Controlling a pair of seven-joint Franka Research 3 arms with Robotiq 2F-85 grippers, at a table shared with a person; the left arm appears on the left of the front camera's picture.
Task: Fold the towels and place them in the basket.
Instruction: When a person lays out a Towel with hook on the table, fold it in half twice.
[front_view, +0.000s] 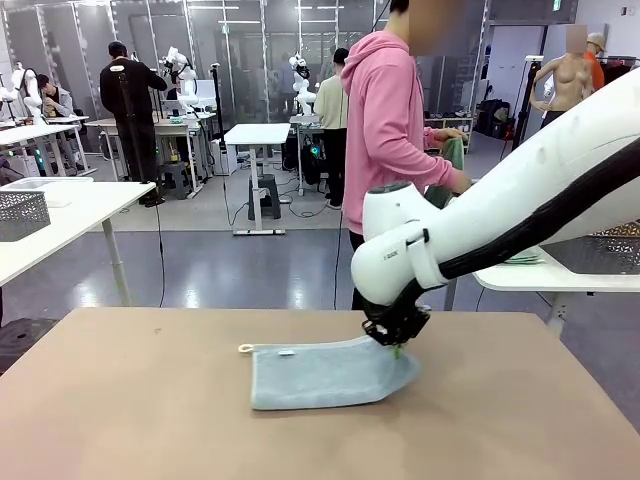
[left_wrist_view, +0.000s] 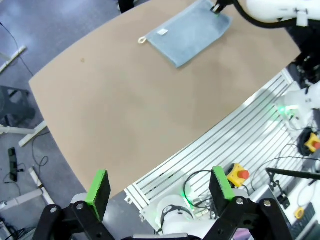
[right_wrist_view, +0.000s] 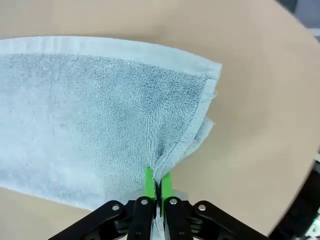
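Towel (front_view: 325, 375): pale blue-grey terry cloth, one piece, lying flat on the table toward its far side, near the middle.
Towel, left end: a small loop (front_view: 245, 349) sticks out at the far left corner; a little white label (front_view: 287, 352) sits on the far edge just beside it.
Towel, right end: drawn up into a point off the tabletop. The right wrist view (right_wrist_view: 100, 120) shows two layers of cloth gathered there, with creases running to the pinch.
Right gripper (front_view: 398, 345): reaching down from the white arm that crosses in from picture right. Its green pads (right_wrist_view: 148, 182) are pressed together with the towel's corner clamped between them.
Left gripper (left_wrist_view: 159, 184): held high over the robot's side of the table, well apart from the towel. Fingers spread as wide as they go, nothing between the pads.
Towel, left wrist view (left_wrist_view: 187, 32): seen far off near the top edge, loop and label turned toward the bare tabletop.
Table (front_view: 150, 400): plain brown top with a curved edge, bare around the towel.
Person (front_view: 385, 130): standing beyond the far edge in a pink hooded top, turned toward picture right, hands on a green cloth (front_view: 452, 155).
Grey mesh basket (front_view: 20, 213): on a white side table at far picture left, well apart from the towel.
Red stop button (left_wrist_view: 239, 175): on a yellow housing at the ribbed metal base beside the table.
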